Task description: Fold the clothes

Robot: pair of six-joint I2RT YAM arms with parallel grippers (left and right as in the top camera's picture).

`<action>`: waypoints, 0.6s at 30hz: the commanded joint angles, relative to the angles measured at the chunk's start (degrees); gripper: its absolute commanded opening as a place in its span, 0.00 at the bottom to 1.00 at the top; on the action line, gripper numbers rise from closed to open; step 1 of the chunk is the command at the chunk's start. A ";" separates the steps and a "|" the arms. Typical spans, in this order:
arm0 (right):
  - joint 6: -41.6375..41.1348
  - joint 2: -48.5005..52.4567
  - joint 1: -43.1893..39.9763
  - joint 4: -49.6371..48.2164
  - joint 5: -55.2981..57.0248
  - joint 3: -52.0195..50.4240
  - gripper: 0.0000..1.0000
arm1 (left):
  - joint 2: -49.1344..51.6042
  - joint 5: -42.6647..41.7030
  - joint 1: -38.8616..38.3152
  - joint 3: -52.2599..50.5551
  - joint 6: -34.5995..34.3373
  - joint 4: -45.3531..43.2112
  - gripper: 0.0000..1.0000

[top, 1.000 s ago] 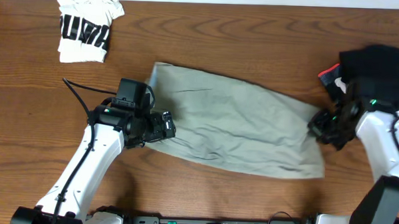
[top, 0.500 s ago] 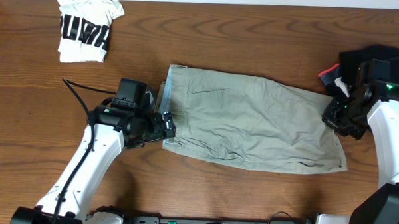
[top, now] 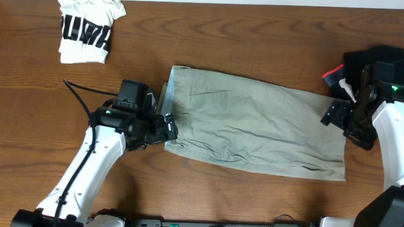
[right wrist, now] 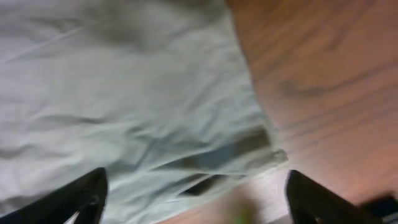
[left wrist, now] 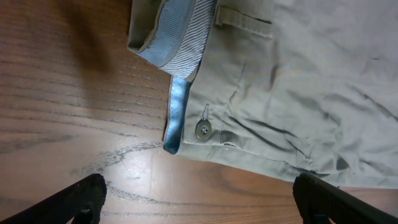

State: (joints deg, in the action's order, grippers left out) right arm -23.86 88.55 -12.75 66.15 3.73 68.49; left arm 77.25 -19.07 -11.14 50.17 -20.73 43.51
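The shorts (top: 255, 129) lie flat and long on the brown table (top: 258, 34). Their waist end is on the left and their leg end is on the right. I think one leg lies on top of the other, so maybe one fold is done. The waist end has not yet been brought over to the leg end, so that fold is left to do.

The left gripper (top: 166, 126) sits at the waist end of the shorts. Its fingers are spread wide and hold nothing. The right gripper (top: 337, 115) is at the leg end of the shorts. Its fingers are spread wide too, with the cloth loose under them.

Only the view from above shows the white tee (top: 87, 28), far up and left of the shorts. Only the left wrist view shows the small button (left wrist: 202, 129) and the blue striped lining (left wrist: 180, 37) at the waist. The right wrist view is blurry and shows the hem corner
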 commanded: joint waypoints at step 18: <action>8.50 -0.02 -9.09 -14.84 -4.15 -7.54 0.99 | -0.09 0.55 -0.13 -0.02 0.81 0.39 0.98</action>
State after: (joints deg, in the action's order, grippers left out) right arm -18.85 88.55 -20.29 52.40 2.66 62.06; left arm 77.25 -19.07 -11.14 50.17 -20.71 43.55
